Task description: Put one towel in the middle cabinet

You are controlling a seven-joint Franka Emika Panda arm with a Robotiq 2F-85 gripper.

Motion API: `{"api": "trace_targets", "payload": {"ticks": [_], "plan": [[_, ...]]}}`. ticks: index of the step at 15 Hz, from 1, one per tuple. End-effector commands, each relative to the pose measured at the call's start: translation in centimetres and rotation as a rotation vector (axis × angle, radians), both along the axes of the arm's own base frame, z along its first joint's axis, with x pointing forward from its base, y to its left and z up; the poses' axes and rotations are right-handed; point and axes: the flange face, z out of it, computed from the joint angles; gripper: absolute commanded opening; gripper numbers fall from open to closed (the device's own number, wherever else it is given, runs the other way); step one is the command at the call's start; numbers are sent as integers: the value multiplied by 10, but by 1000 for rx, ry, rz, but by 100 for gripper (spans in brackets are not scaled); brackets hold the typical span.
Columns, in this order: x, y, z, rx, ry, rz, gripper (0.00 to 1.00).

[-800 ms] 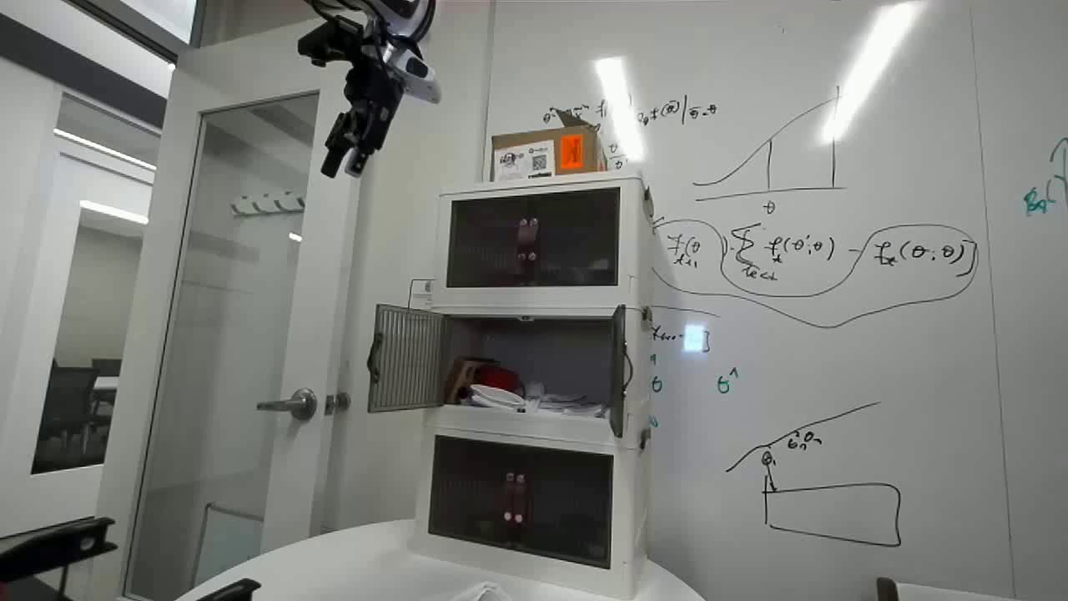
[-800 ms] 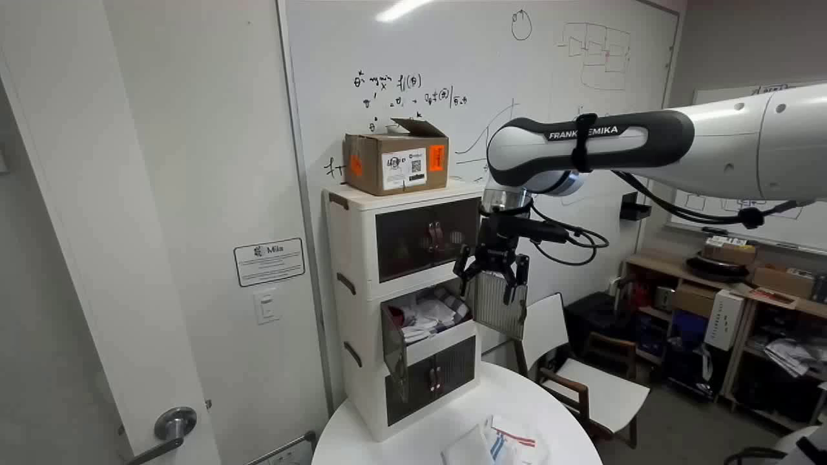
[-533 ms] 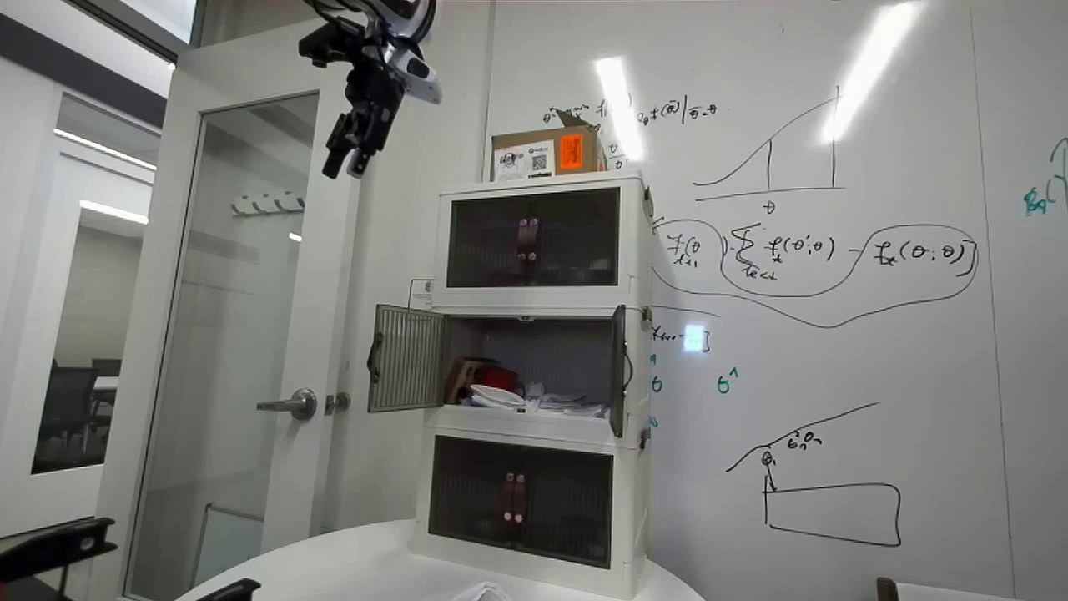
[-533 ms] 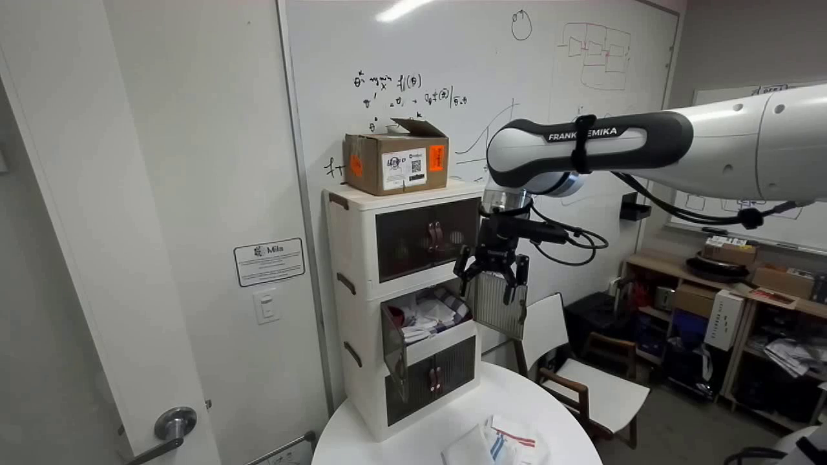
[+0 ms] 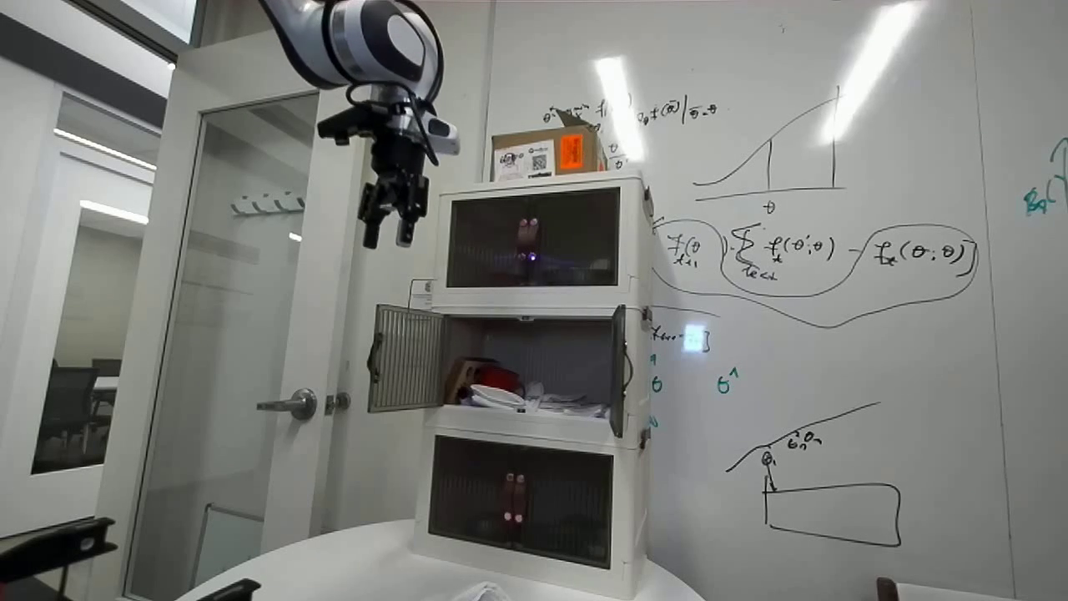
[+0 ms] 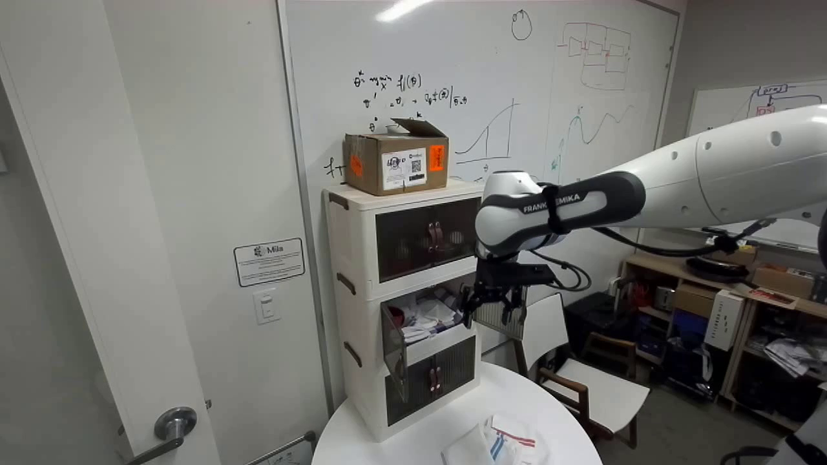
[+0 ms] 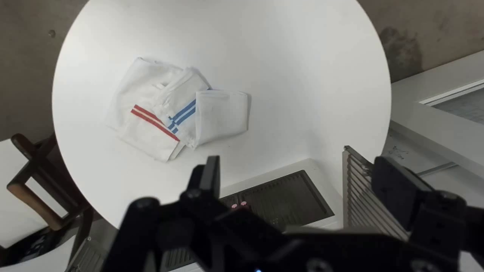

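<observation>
Two folded white towels lie overlapping on the round white table. In the wrist view one has red stripes [image 7: 140, 87] and the other has blue stripes [image 7: 223, 113]; they also show in an exterior view [image 6: 478, 445]. The middle cabinet [image 5: 534, 423] stands with both doors swung open. White cloths [image 5: 571, 405] lie in it beside a red item and a brown box. My gripper [image 5: 388, 240] is open and empty, pointing down in the air in front of the cabinet tower. It also shows in an exterior view [image 6: 488, 318] and the wrist view [image 7: 297, 166].
The open ribbed door [image 5: 406, 359] juts out, below my gripper in an exterior view; the other door [image 5: 618, 371] also stands out. The top [image 5: 492, 238] and bottom [image 5: 467, 492] compartments are shut. A cardboard box [image 6: 397, 161] sits on the tower. Chairs [image 6: 604, 394] stand by the table [image 7: 295, 49].
The arm has come lower. My gripper has moved down, nearer the tower in an exterior view, and turned from tilted to almost straight down. Towels and doors have not moved.
</observation>
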Motion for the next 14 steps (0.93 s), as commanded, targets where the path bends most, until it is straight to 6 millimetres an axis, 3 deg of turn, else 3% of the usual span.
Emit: {"api": "trace_targets", "payload": {"ticks": [1,5,10,14], "plan": [[10,-17,-49,-60,-49,50,100],[20,-54,-105,-43,-154,65,100],[24,-110,-191,-75,-135,-8,100],[38,-130,-240,-56,-58,-126,100]]}}
